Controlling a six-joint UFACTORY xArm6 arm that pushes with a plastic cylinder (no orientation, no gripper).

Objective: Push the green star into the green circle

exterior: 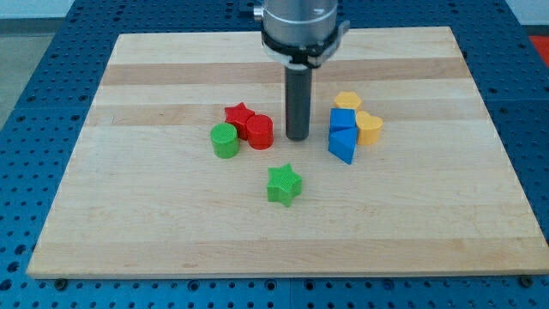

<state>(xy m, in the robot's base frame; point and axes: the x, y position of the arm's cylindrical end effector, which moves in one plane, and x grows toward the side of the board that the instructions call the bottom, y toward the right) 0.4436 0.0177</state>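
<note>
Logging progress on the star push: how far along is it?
Nothing done: the green star sits apart from the green circle, toward the view's bottom right of it. In hand: my tip rests right of the red cylinder, above the star. Left: get behind the star and push it up-left.

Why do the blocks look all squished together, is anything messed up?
Nothing's broken or tipped. The red cylinder is pressed against the red star and close to the green circle. My tip stands just right of it, up-right of the green star.
</note>
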